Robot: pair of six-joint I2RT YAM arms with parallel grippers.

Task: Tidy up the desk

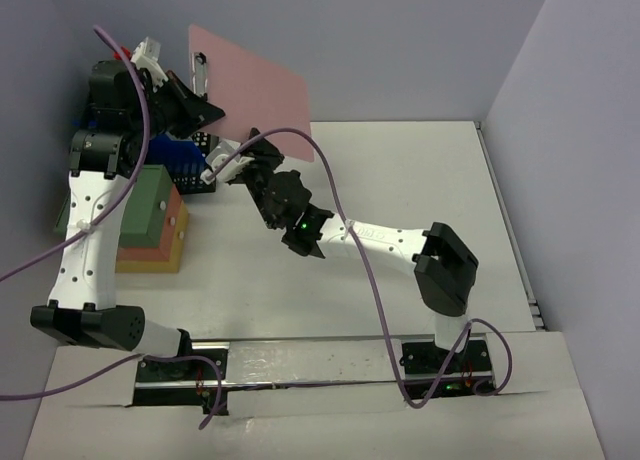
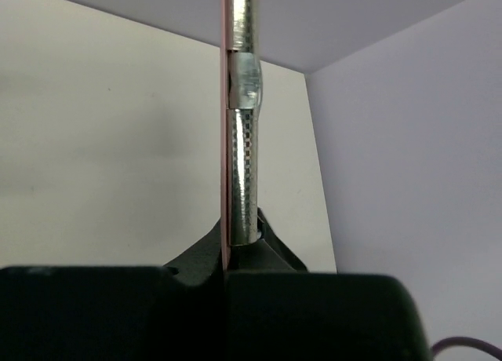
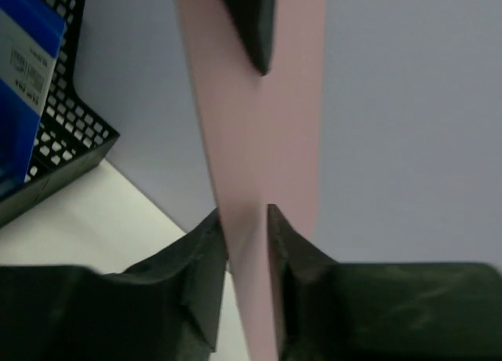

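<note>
A pink clipboard (image 1: 258, 88) with a metal clip (image 1: 200, 68) is held up in the air over the back left of the white desk (image 1: 420, 170). My left gripper (image 1: 207, 108) is shut on the clipboard at its clip; in the left wrist view the silver clip (image 2: 243, 141) and the thin pink edge (image 2: 225, 180) rise straight from the closed jaws. My right gripper (image 1: 258, 146) is at the board's lower edge. In the right wrist view the pink board (image 3: 259, 141) passes between its two fingers (image 3: 205, 251), which stand close on either side but do not grip it yet.
A black mesh organiser (image 1: 188, 165) holding blue items stands at the back left, also in the right wrist view (image 3: 63, 133). A stack of green, orange and yellow boxes (image 1: 140, 220) lies in front of it. Lavender walls enclose the back and sides.
</note>
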